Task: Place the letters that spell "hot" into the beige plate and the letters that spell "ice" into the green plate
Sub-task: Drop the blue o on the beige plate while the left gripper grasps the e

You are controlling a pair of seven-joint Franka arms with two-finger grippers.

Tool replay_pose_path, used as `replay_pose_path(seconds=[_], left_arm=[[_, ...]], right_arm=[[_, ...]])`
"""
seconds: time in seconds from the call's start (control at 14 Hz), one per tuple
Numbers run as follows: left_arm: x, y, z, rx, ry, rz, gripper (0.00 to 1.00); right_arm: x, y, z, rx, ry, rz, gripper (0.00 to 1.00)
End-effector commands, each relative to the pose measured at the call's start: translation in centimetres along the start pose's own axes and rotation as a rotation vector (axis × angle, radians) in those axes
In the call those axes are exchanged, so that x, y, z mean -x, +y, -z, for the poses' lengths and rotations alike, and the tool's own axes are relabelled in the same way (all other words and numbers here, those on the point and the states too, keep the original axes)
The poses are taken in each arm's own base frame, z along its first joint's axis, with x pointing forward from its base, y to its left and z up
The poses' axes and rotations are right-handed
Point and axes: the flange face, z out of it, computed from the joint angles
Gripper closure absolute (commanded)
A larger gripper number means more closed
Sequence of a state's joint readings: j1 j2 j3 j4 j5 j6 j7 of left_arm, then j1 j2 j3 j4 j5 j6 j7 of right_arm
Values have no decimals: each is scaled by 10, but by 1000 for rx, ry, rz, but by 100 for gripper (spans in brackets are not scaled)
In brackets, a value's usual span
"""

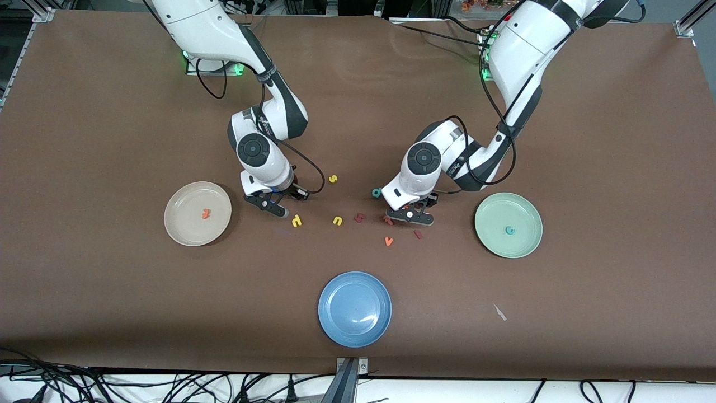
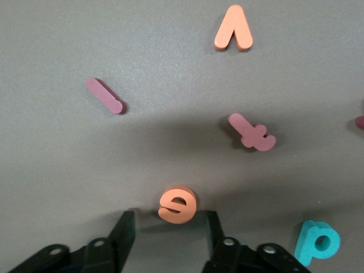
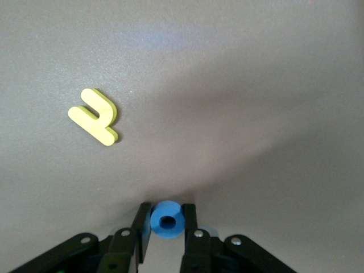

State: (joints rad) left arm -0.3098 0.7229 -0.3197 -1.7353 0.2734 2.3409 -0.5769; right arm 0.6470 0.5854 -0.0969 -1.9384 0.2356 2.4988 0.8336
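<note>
Blue plate nearest, left gripper hides "e"

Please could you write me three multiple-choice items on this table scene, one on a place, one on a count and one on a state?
1. Where does the teal foam letter c lie?
A. on the bare table
B. in the pale mint-green round plate
C. on top of a yellow letter

2. How many round plates are on the table?
A. two
B. four
C. three

3. How does the left gripper stand?
A. open, a finger on either side of the orange round foam letter e
B. shut on a yellow letter
C. shut on nothing

Answers:
1 B: the front view shows the c inside the green plate.
2 C: the cream-beige plate, the green plate and the blue plate.
3 A: the left wrist view shows a gap between each finger and the e.
</note>
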Motion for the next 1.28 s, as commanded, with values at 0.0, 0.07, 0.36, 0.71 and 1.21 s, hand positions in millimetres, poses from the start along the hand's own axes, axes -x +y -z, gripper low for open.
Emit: replay_pose_path(seconds=[0.0, 0.07, 0.36, 0.71, 1.21], left_arm=[[-8, 1, 1, -10, 24, -25, 63], [-17, 1, 11, -4, 49, -19, 70], [-20, 3, 14, 4, 55, -14, 72], [-18, 7, 10, 2, 50, -18, 17], [-15, 7, 6, -4, 43, -27, 61]], right_arm=[[2, -6, 1, -22, -7, -27, 76], [2, -5, 1, -21, -7, -27, 79], [-7, -5, 15, -23, 5, 22, 80], [-72, 71, 69, 74, -53, 217, 81], [-115, 195, 76, 66, 46, 478, 81]])
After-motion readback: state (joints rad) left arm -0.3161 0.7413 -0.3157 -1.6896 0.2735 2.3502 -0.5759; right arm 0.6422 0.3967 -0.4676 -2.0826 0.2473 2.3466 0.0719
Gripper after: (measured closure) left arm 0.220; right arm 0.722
